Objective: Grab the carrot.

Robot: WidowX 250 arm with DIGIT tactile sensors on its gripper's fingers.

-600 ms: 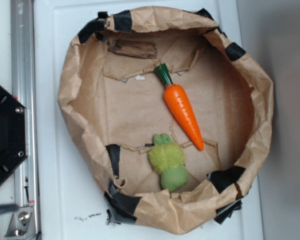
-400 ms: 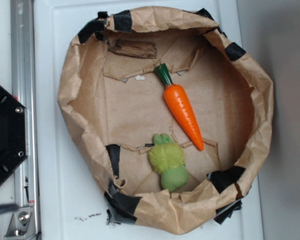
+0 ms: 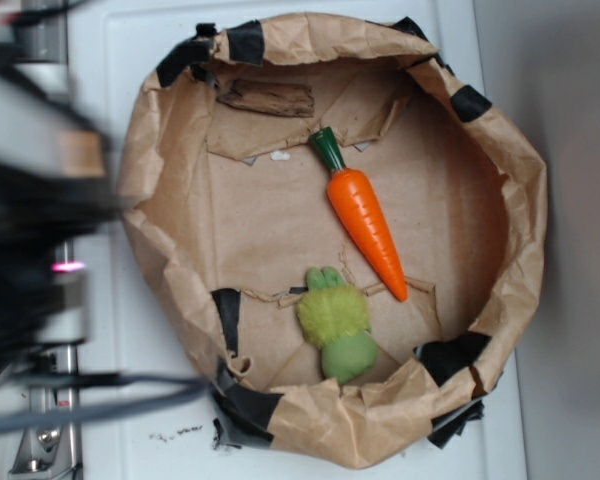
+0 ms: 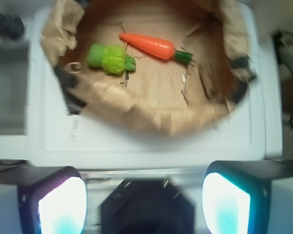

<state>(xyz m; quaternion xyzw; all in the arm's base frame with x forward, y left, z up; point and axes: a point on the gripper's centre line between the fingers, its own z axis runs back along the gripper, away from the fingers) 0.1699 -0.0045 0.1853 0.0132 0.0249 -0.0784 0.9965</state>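
The carrot is glossy orange with a dark green stem cap and lies slanted on the floor of a crumpled brown paper bowl, with its tip beside a fuzzy yellow-green plush toy. In the wrist view the carrot lies far ahead at the top. My gripper is open, its two fingers wide apart with nothing between them. It hangs over the black base plate, outside the bowl. My arm is a dark blur at the exterior view's left edge.
A dark wood scrap lies at the bowl's far side. Black tape patches dot its raised rim. The bowl sits on a white surface, with a metal rail along the left.
My arm has swept into the exterior view at the left as a blur and now covers the black base plate and rail. The carrot and the plush toy have not moved.
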